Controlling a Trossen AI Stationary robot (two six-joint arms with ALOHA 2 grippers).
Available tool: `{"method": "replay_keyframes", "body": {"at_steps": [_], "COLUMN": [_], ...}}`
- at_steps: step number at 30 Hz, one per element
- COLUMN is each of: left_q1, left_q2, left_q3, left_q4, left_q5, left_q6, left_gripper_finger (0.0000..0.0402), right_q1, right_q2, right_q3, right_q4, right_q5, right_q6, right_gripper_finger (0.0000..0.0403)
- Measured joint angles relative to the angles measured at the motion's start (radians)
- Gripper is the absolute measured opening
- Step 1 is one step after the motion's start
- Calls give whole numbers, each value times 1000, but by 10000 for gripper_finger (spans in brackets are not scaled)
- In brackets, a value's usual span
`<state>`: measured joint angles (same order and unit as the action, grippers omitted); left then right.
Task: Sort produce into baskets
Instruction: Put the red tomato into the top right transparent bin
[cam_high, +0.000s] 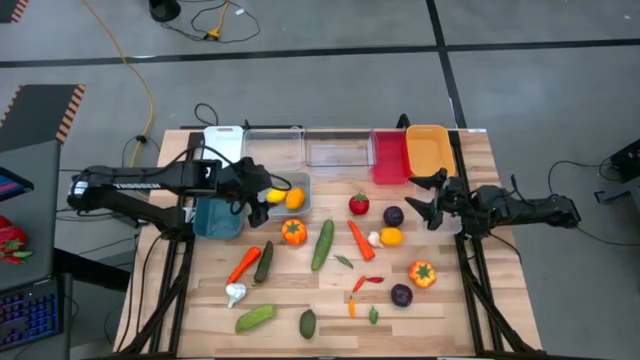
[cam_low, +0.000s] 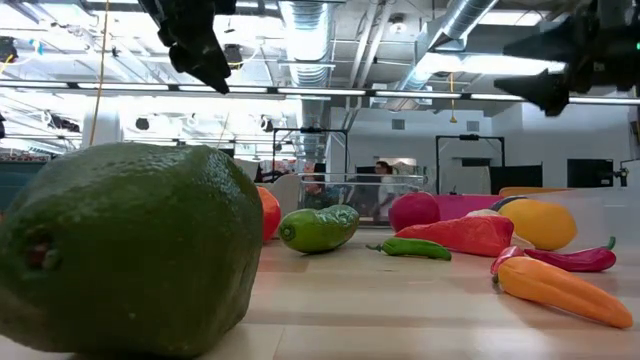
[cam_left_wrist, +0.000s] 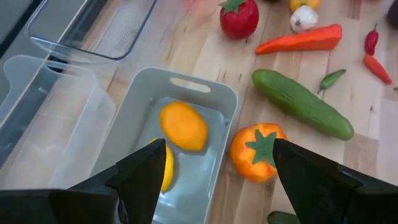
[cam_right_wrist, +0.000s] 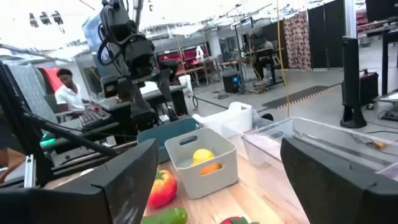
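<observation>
My left gripper (cam_high: 262, 190) is open and empty, hovering over the grey-blue tub (cam_high: 302, 184). The tub holds a yellow lemon (cam_left_wrist: 166, 169) and an orange-yellow lemon (cam_left_wrist: 183, 126). My right gripper (cam_high: 425, 202) is open and empty above the table's right side, near a purple ball (cam_high: 393, 215) and a lemon (cam_high: 391, 236). Loose produce lies on the table: an orange pepper (cam_high: 293, 232), a cucumber (cam_high: 322, 244), a carrot (cam_high: 360, 240), a red pepper (cam_high: 358, 204), garlic (cam_high: 236, 293) and small chillies (cam_high: 360, 284).
Along the far edge stand a white tub (cam_high: 225, 140), two clear tubs (cam_high: 272, 147) (cam_high: 338, 147), a red tub (cam_high: 389, 157) and an orange tub (cam_high: 429, 150). A teal tub (cam_high: 217, 217) sits under the left arm. A green fruit (cam_low: 130, 250) lies by the near edge. People show in the room beyond.
</observation>
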<state>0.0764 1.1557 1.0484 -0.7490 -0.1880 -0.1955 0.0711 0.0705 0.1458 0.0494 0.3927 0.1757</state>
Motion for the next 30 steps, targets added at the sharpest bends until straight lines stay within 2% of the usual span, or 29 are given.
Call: {"method": "replay_keyframes", "body": {"at_steps": [5,13,21,30], "left_q1": [-8,-8,-8,-8], "left_q2": [1,1,1,1], "left_q3": [-23,-23,-23,-23], "left_q4": [50,71,71,68], "left_q5": [-3,-3,-3,-3], "left_q6": [15,15,16,16], "left_gripper_finger": [283,283,283,283], "right_q1": [-1,-4,-87,-202], "right_q2": [136,461,791,1100], "right_q3": [155,437,683,815], "right_q4": [-136,-411,-627,-690], "right_q5": [0,26,19,-158], "right_q6": [0,0,1,0], "right_gripper_finger": [363,363,363,360]}}
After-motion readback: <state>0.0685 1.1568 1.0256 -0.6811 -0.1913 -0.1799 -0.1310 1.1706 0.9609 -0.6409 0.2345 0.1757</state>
